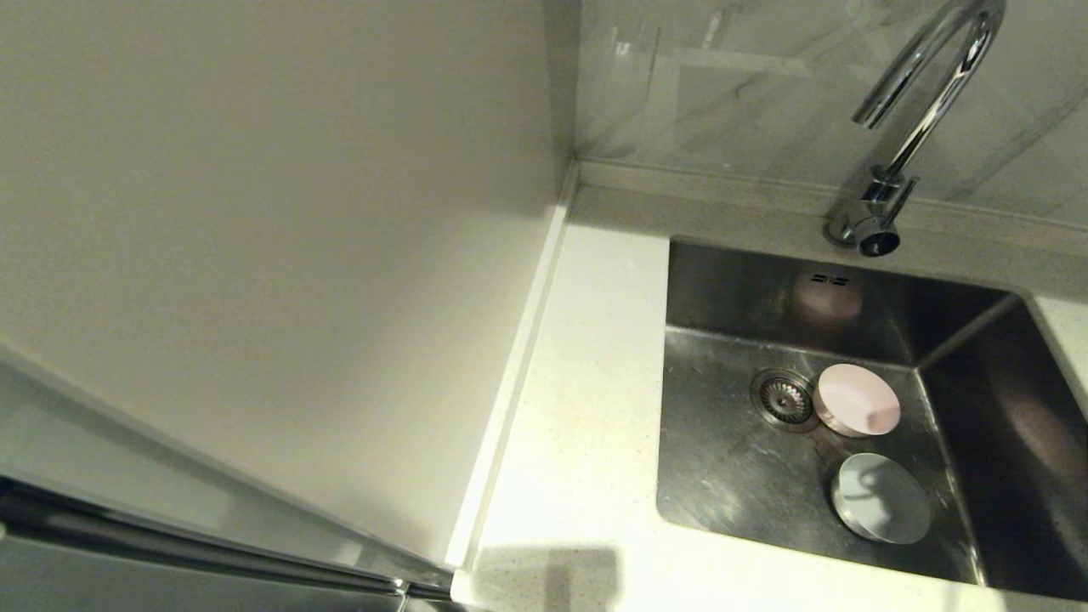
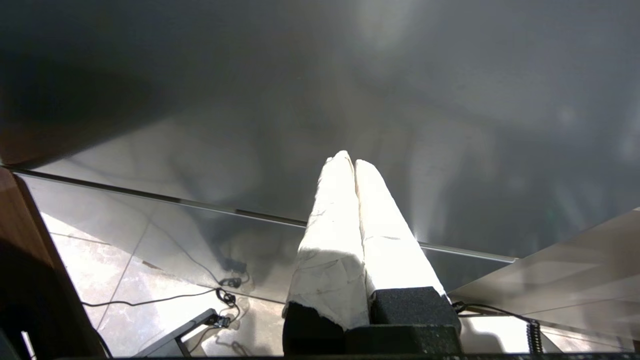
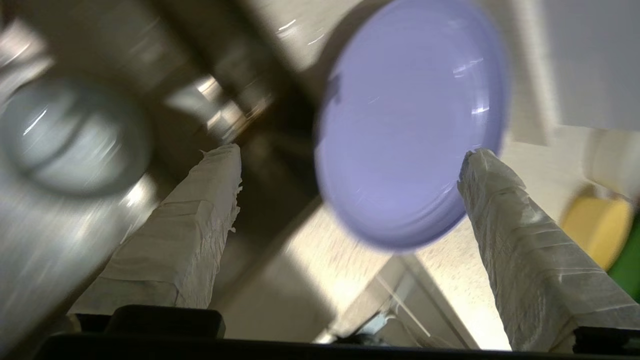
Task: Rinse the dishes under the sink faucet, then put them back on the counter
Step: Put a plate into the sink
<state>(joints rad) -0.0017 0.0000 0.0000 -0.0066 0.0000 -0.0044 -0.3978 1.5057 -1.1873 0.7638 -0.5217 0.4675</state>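
Observation:
The pale pink bowl sits in the steel sink beside the round drain. The blue-white bowl lies nearer the sink's front wall and also shows blurred in the right wrist view. The chrome faucet arches over the back of the basin. The lilac plate rests on the speckled counter by the sink edge, seen only in the right wrist view. My right gripper hangs open above it, one finger near the plate's rim. My left gripper is shut and empty, low beside a steel panel.
The white counter runs along the sink's left side up to a cream wall panel. A yellow object and a green one stand on the counter beyond the plate. Cables lie on the floor.

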